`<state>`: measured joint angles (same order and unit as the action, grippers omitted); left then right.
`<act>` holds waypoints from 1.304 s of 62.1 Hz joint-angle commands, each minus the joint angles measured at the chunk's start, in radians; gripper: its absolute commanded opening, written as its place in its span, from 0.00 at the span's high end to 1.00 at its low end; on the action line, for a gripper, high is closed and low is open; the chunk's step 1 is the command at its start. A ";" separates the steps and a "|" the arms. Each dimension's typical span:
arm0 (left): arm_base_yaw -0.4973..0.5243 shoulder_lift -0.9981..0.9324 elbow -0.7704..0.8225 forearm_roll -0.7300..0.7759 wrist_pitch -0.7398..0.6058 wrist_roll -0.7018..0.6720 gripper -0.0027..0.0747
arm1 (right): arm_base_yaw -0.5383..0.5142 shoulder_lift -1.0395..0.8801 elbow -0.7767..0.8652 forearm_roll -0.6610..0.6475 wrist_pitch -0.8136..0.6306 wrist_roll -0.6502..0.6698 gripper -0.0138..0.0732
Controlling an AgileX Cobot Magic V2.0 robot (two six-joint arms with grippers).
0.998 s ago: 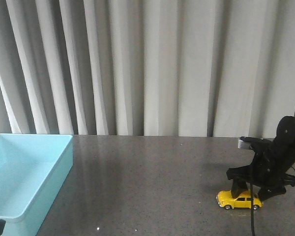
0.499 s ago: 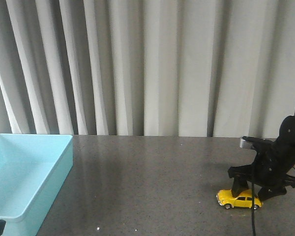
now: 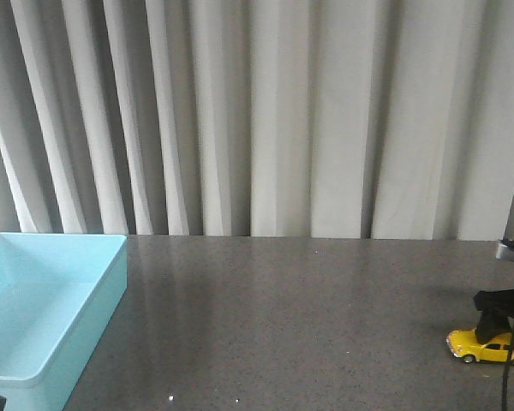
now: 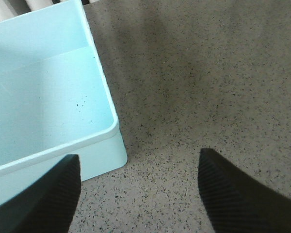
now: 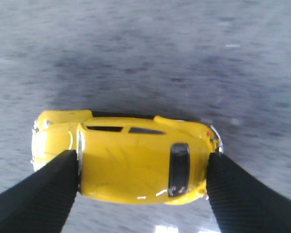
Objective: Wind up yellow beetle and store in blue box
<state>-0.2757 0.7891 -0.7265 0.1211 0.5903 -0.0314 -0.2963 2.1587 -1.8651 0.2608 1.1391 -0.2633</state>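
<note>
Speckled grey table (image 3: 283,308), right gripper (image 5: 143,187) clamping yellow beetle (image 5: 131,160), left gripper (image 4: 138,194) open by blue box (image 4: 106,145)

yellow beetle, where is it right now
In the front view the yellow beetle sits on the grey table at the far right edge, under the right gripper, whose fingers bracket its front and rear, far from the blue box.

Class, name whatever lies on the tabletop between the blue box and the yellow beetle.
Nothing: in the front view, only bare grey tabletop stretches between the blue box and the yellow beetle.
</note>
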 commanded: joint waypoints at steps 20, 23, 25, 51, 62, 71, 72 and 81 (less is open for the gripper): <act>-0.008 0.000 -0.034 -0.003 -0.046 -0.002 0.31 | -0.075 -0.080 -0.015 0.082 -0.022 -0.144 0.24; -0.008 0.000 -0.034 -0.003 -0.047 -0.002 0.31 | -0.072 -0.109 -0.015 0.098 -0.022 -0.143 0.24; -0.008 0.000 -0.034 -0.003 -0.047 -0.002 0.31 | -0.070 -0.128 -0.015 0.102 -0.018 -0.138 0.24; -0.008 0.000 -0.034 -0.004 -0.047 -0.003 0.31 | 0.054 -0.528 0.180 0.045 -0.007 -0.026 0.24; -0.008 0.000 -0.034 -0.004 -0.047 -0.003 0.31 | 0.225 -0.760 0.449 -0.115 -0.188 0.089 0.24; -0.008 0.000 -0.034 -0.004 -0.047 -0.003 0.31 | 0.348 -0.914 0.652 -0.251 -0.242 0.195 0.24; -0.008 0.000 -0.034 -0.004 -0.047 -0.003 0.31 | 0.357 -0.928 0.670 -0.261 -0.246 0.209 0.24; -0.008 0.000 -0.034 -0.004 -0.048 -0.003 0.31 | 0.414 -1.066 0.855 -0.272 -0.297 0.263 0.24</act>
<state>-0.2757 0.7891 -0.7265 0.1211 0.5999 -0.0314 0.0930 1.1880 -1.0803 0.0113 0.9283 -0.0364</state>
